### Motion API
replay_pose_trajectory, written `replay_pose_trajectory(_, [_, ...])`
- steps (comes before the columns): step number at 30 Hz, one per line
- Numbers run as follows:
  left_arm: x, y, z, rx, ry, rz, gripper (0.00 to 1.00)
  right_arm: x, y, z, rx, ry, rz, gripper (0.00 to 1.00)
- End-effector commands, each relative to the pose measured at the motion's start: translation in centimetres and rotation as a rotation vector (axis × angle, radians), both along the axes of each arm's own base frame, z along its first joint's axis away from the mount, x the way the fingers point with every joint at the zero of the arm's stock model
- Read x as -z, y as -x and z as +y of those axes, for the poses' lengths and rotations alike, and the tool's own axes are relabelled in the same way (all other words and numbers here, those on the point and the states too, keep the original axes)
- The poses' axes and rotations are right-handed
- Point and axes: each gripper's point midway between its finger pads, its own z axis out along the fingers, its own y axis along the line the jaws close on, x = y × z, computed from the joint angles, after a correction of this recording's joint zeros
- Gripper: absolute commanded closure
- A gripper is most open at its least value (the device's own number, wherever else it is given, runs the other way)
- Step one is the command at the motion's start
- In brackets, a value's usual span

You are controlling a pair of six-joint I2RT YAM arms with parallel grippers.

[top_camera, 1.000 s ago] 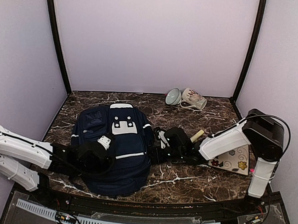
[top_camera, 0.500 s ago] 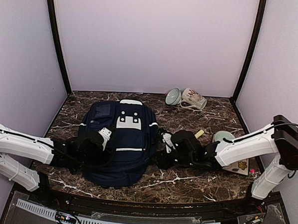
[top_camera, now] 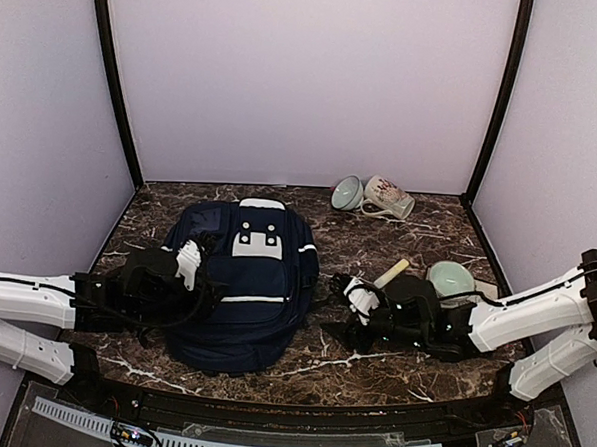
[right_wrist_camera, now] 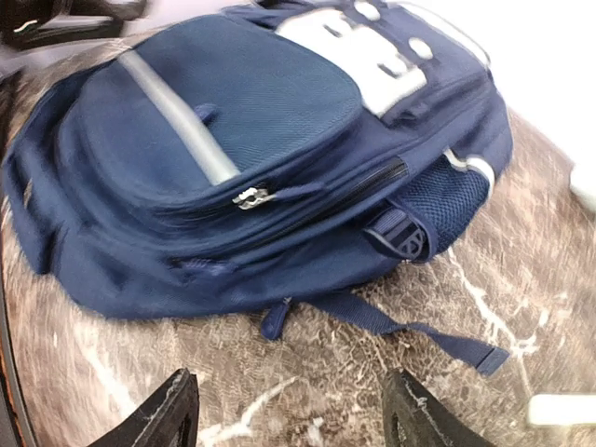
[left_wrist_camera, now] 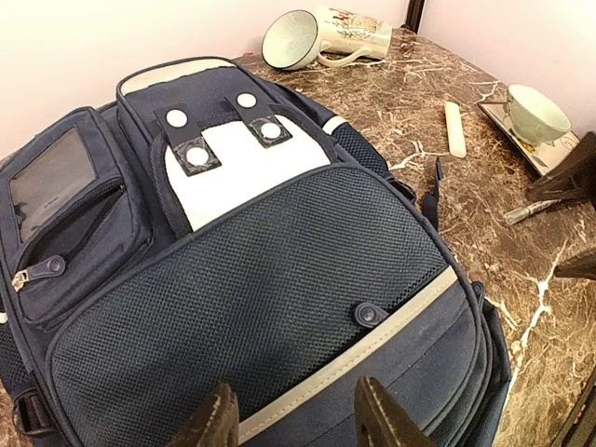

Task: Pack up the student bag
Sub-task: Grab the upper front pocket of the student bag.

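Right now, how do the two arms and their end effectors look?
The left arm and right arm have white rounded shells, black joints and thin black cables. The left end effector and right end effector are black, each with a white part.

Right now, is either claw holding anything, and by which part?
Nothing is held. The left gripper is open over the backpack, gripping no part of it; the right gripper is open over the table beside it.

Seen from the right wrist, the student bag (right_wrist_camera: 233, 140) is smeared by blur, with its top off the upper edge. The left claw (left_wrist_camera: 296, 421) and right claw (right_wrist_camera: 291, 414) show fingertips only. The print on the mug (top_camera: 388, 196) is too small to read.
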Motion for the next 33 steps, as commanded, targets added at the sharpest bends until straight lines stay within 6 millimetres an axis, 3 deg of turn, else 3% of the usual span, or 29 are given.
replay_pose_trajectory(1, [1.2,0.7,0.4,0.015,-0.008,0.041,0.56,-4.3,2.7,1.2,-0.239,-0.100,-0.320,0.32])
replay_pose_trajectory(6, [1.4,1.0,0.2,0.034,0.004,0.043,0.56,-3.3,4.4,1.6,-0.396,-0.028,-0.435,0.31])
replay_pose_trajectory(15, [1.9,1.1,0.0,0.041,0.005,0.055,0.56,-1.5,3.7,4.8,-0.499,0.066,-0.501,0.34])
replay_pose_trajectory(21, [2.1,1.5,0.1,0.052,0.016,0.067,0.56,-2.1,2.4,6.3,-0.492,0.090,-0.587,0.37])
replay_pose_trajectory(25, [2.1,1.7,0.1,0.057,0.023,0.071,0.56,-0.8,1.2,7.0,-0.512,0.154,-0.603,0.38])
replay_pose_trajectory(33, [2.3,2.0,0.4,0.062,0.035,0.076,0.56,-0.3,-3.0,7.8,-0.491,0.210,-0.594,0.44])
